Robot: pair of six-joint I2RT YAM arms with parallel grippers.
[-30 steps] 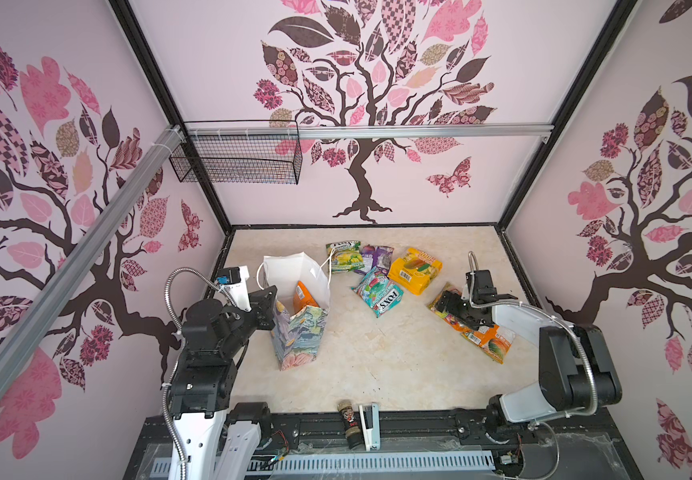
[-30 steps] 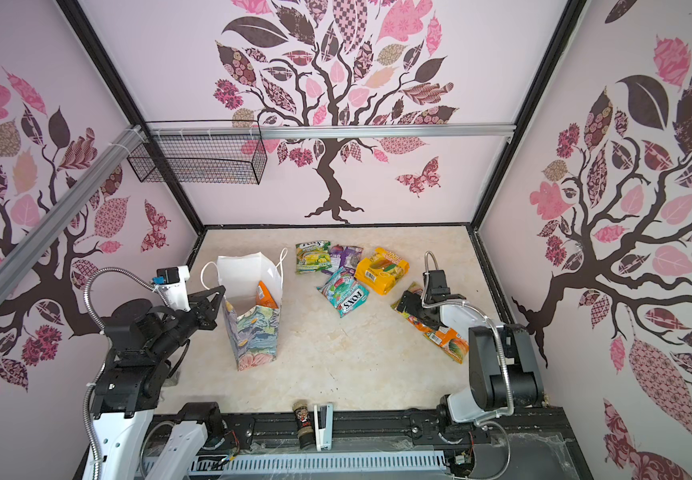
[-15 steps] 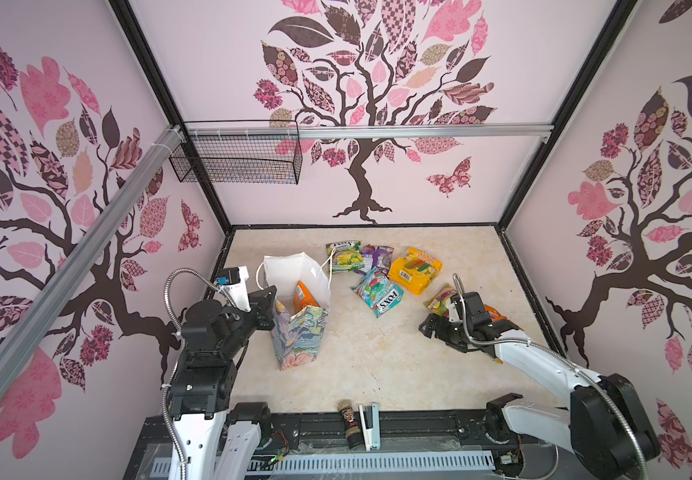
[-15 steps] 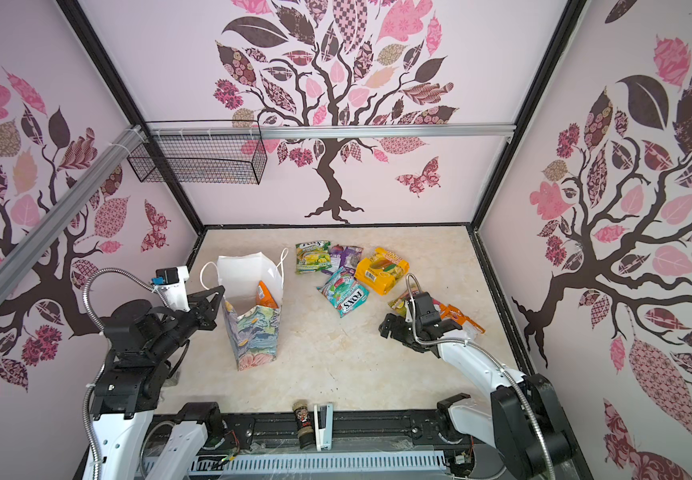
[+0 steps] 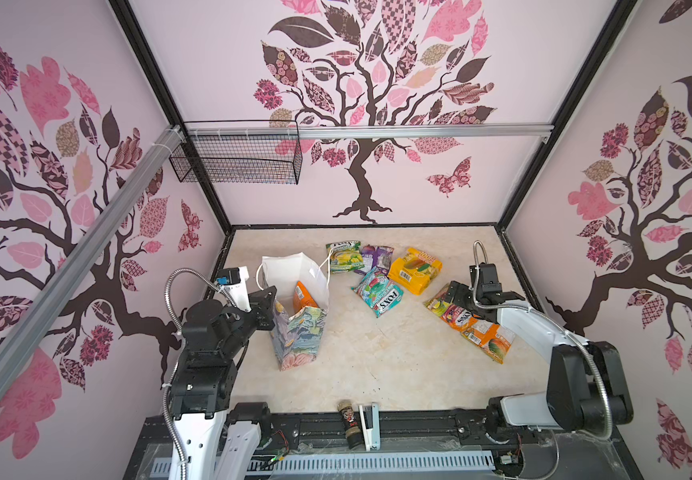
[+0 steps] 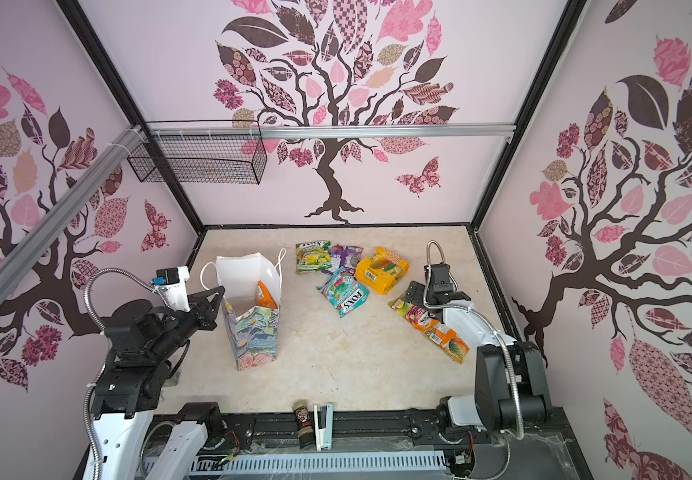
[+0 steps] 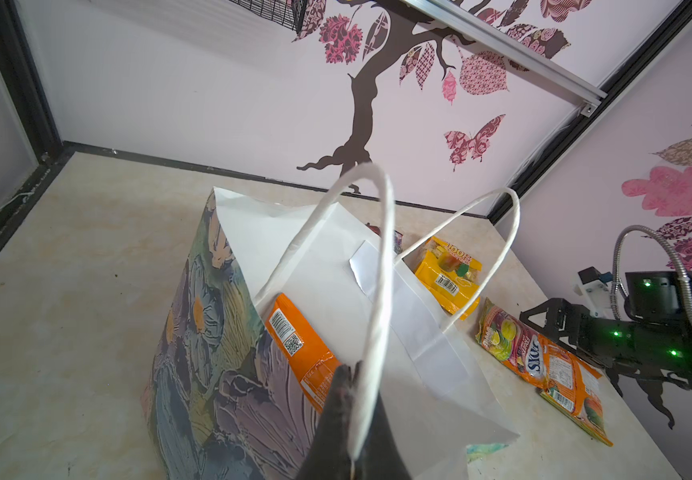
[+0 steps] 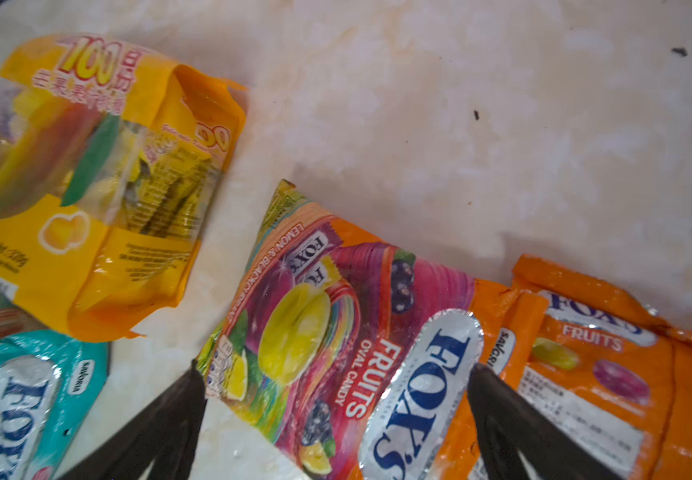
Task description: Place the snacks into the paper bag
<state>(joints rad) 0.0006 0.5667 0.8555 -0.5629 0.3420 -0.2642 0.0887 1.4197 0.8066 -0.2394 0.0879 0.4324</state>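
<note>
The paper bag (image 5: 300, 332) (image 6: 252, 332) stands open at the left with an orange packet (image 7: 298, 345) inside. My left gripper (image 7: 346, 370) (image 5: 267, 297) is shut on the bag's white cord handle (image 7: 379, 270). My right gripper (image 8: 336, 370) (image 5: 454, 293) is open just above a multicolour FOX'S packet (image 8: 336, 299) (image 5: 446, 307), one finger on each side. An orange FOX'S packet (image 8: 597, 365) (image 5: 489, 336) overlaps it. Yellow (image 5: 415, 270), teal (image 5: 378, 291), green-yellow (image 5: 344, 257) and purple (image 5: 377, 257) snacks lie mid-table.
A dark spice jar (image 5: 347, 424) and a white stapler (image 5: 369, 426) lie at the table's front edge. A black wire basket (image 5: 236, 158) hangs from the rail on the back wall. Walls close in the table on three sides.
My right arm has shifted a little over the packets at the right, still open. The left gripper and the bag have not moved.
</note>
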